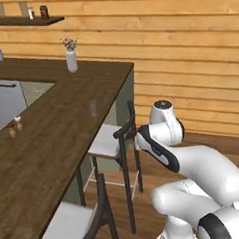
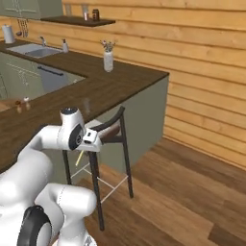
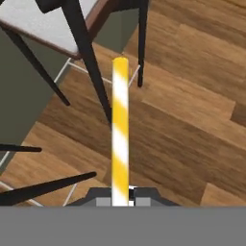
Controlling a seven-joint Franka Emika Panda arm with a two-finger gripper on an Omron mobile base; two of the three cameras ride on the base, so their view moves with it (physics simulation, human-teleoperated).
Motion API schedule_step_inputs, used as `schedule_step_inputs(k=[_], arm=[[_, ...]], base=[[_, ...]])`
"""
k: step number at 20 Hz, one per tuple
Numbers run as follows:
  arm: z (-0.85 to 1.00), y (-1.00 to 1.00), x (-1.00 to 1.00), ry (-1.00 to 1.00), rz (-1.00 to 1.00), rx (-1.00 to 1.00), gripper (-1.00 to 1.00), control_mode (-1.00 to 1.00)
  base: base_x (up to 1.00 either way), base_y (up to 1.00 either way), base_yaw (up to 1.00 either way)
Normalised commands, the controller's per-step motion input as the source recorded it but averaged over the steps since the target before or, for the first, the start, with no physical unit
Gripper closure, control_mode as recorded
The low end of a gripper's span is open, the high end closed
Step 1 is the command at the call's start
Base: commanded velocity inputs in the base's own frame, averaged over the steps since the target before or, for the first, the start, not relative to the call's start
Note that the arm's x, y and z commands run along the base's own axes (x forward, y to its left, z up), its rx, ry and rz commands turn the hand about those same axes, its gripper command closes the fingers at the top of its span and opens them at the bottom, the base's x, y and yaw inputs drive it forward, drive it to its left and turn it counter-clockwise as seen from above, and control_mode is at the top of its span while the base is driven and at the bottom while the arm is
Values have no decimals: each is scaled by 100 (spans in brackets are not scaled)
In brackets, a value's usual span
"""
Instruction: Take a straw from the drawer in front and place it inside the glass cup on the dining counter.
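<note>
Yellow-white straw [image 3: 120,129] x1 in claw [image 3: 120,197], glass cup [image 1: 93,107] x1 on dining counter [image 1: 43,146]

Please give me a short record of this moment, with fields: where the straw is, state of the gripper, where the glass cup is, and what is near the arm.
straw: yellow-and-white striped straw, held between the fingers, sticking out ahead of the hand
gripper: gripper shut on the straw, low beside the chairs
glass cup: glass cup upright on the dining counter, near its edge, nothing in it
near the arm: black-framed chair
</note>
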Motion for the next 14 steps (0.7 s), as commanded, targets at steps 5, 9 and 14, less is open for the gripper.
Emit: schedule_step_inputs(k=[5,9,14], arm=[[0,0,0,0,0,0,100,100],[0,0,0,0,0,0,100,100],[0,0,0,0,0,0,100,100]], base=[[19,-6,53],[7,-16,55],[0,-47,45]])
